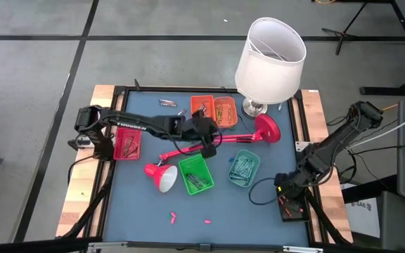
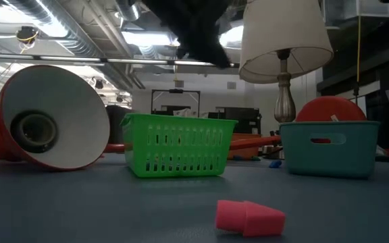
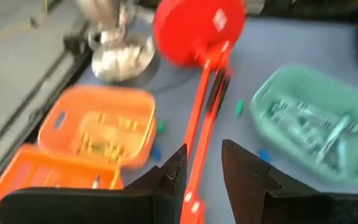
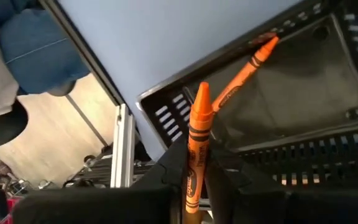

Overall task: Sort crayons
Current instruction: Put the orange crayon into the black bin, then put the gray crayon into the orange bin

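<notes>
- Two arms are at work; the right gripper (image 4: pixel 197 171) stands over a black tray (image 4: pixel 303 118) at the table's right edge, fingers clamped on an upright orange crayon (image 4: pixel 197 134); a second orange crayon (image 4: pixel 244 71) already lies inside that tray.
- The left gripper (image 3: pixel 202 171) hovers mid-table with fingers apart and nothing between them, directly above the red lamp arm (image 3: pixel 204 99); the orange trays (image 1: pixel 213 110), green basket (image 1: pixel 194 174) and teal basket (image 1: pixel 243 167) surround it.
- Sorted crayons lie in the teal basket and the orange trays; three pink pencil-cap erasers (image 1: pixel 172 215) remain loose on the blue mat near the front edge, one showing close in the low view (image 2: pixel 248 217).
- Risk, right side: the held crayon stands near the tray wall; a release from height could bounce it over the rim onto the table frame.
- Risk, left side: a descent from this position would probably strike the lamp arm or pinch it instead of a crayon, shifting the fallen red lamp (image 1: pixel 162 176) and the baskets beside it.
- Risk, both: the white-shaded table lamp (image 1: pixel 269 60) is near the orange trays; a wide swing could topple it.
</notes>
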Tool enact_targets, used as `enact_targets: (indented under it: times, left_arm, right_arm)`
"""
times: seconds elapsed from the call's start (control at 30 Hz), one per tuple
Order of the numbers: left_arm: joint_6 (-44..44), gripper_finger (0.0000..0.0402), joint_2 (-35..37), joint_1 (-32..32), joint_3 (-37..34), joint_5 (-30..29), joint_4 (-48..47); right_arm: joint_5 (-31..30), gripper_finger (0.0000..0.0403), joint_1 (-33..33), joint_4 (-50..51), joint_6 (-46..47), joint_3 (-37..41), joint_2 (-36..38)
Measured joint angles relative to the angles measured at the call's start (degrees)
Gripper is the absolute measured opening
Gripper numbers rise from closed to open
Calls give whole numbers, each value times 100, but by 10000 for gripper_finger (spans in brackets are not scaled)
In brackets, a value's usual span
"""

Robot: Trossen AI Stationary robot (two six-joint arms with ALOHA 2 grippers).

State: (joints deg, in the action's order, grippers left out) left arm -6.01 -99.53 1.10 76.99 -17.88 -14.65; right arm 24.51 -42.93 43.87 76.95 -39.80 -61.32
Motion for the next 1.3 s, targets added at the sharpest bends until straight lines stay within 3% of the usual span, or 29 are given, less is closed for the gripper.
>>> enact_targets:
  times: [0.23,0.4,0.67,0.93,1.1,1.3]
  left_arm:
    - [-437,85,31,617,1,707,-1365]
    - [-438,85,35,1027,2,841,-2329]
    - [-408,85,34,1698,2,841,-3238]
    - [-392,86,-16,2389,-189,863,-3067]
    - [-413,86,-17,2768,-735,858,-2743]
    - [-436,85,-22,3025,-1433,1147,-1927]
  right_arm:
    - [4,91,-22,-2,99,1,-281]
    - [-136,131,-22,-4,-80,1,-348]
    - [-455,132,-22,-53,-79,1,-346]
    - [-986,130,-18,-93,-92,1,-346]
    - [-1329,129,-18,-489,-243,1,-346]
    - [-2173,129,-18,-1157,-806,1,-346]
